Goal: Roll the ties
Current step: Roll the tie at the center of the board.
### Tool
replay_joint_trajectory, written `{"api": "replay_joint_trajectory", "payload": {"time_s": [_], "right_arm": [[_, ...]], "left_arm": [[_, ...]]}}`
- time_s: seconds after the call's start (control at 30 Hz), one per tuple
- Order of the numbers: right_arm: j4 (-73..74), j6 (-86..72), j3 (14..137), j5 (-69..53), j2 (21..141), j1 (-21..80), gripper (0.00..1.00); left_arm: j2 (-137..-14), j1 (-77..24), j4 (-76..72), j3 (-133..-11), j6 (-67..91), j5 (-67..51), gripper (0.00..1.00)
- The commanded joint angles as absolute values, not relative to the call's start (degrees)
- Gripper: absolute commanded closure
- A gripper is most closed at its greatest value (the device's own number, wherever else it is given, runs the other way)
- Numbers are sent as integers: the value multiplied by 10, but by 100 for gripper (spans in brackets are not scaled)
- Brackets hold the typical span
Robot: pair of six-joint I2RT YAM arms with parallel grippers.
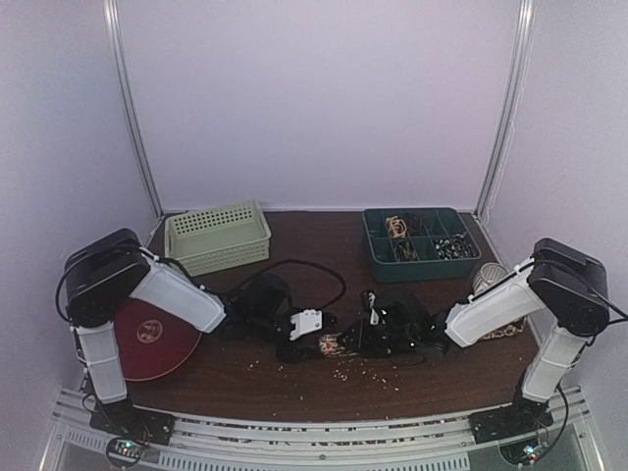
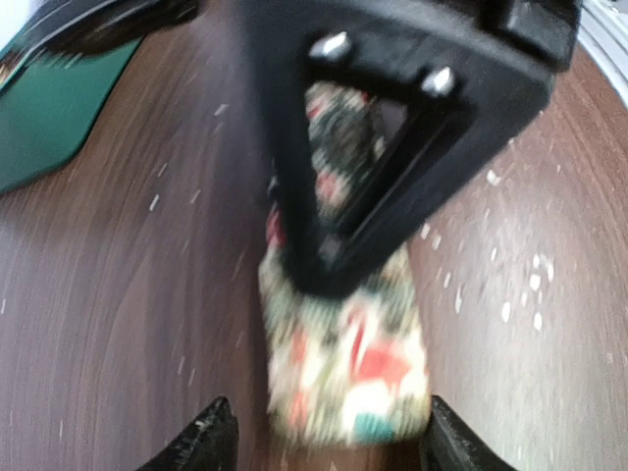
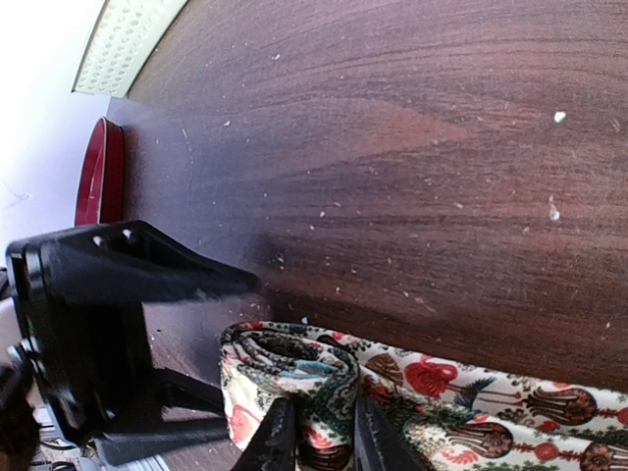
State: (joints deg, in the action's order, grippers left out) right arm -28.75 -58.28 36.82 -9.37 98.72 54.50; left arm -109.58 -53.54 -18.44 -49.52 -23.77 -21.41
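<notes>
We find the tie (image 3: 294, 368) on the near side of the tray (image 1: 422, 267). The right gripper (image 3: 324, 407) pinches its rolled end. The left gripper's (image 2: 327, 412) fingers (image 2: 208, 440) stand apart, with the tie lying between them.

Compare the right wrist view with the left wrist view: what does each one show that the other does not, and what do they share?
Only the right wrist view: the red plate, the pale basket, and the spiral at the rolled end of the tie. Only the left wrist view: a corner of the green tray. Both: the tie, the right end effector shut on it, the open left end effector, the brown table and pale crumbs.
</notes>
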Motion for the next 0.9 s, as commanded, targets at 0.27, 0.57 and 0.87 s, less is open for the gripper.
{"api": "replay_joint_trajectory", "payload": {"time_s": [0.27, 0.57, 0.87], "right_arm": [[-267, -560, 370, -76, 981, 543, 76], [-236, -546, 378, -65, 970, 542, 75], [-231, -543, 375, -59, 966, 543, 75]], "left_arm": [[-970, -520, -196, -383, -32, -151, 60], [-981, -533, -305, -345, 93, -129, 100], [-1050, -547, -330, -386, 148, -134, 100]]}}
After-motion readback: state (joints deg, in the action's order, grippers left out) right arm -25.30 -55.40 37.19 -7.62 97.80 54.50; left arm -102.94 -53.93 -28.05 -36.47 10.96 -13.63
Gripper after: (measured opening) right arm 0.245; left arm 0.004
